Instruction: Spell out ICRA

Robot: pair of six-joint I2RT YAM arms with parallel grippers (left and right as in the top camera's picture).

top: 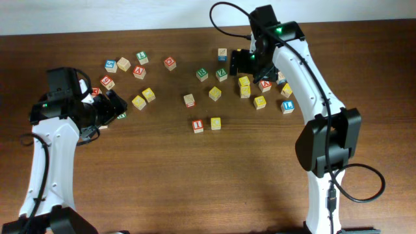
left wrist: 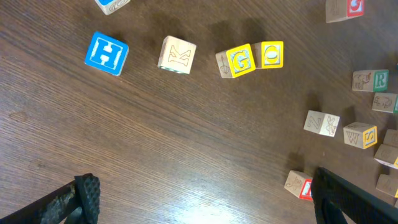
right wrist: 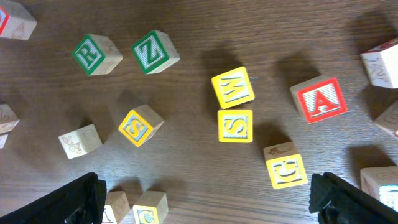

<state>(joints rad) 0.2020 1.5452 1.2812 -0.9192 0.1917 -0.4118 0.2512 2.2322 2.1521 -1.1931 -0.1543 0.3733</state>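
In the middle of the table a red I cube (top: 197, 125) and a yellow C cube (top: 215, 123) sit side by side; the right wrist view shows the I cube (right wrist: 115, 208) and the C cube (right wrist: 149, 210) at its bottom edge. The green R cube (top: 203, 74) (right wrist: 96, 54) lies behind them. Further right lies the red A cube (top: 265, 84) (right wrist: 319, 100). My right gripper (top: 246, 64) (right wrist: 208, 202) hangs open above this cluster, holding nothing. My left gripper (top: 112, 105) (left wrist: 205, 208) is open and empty over bare wood at the left.
A second yellow C cube (right wrist: 286, 167) lies close to my right gripper's right finger. Green Z (right wrist: 154, 51), yellow W (right wrist: 232, 87) and two yellow S cubes (right wrist: 235, 125) lie around it. Blue H (left wrist: 107, 53), wooden M (left wrist: 176, 55) and yellow G (left wrist: 236, 61) lie ahead of my left gripper.
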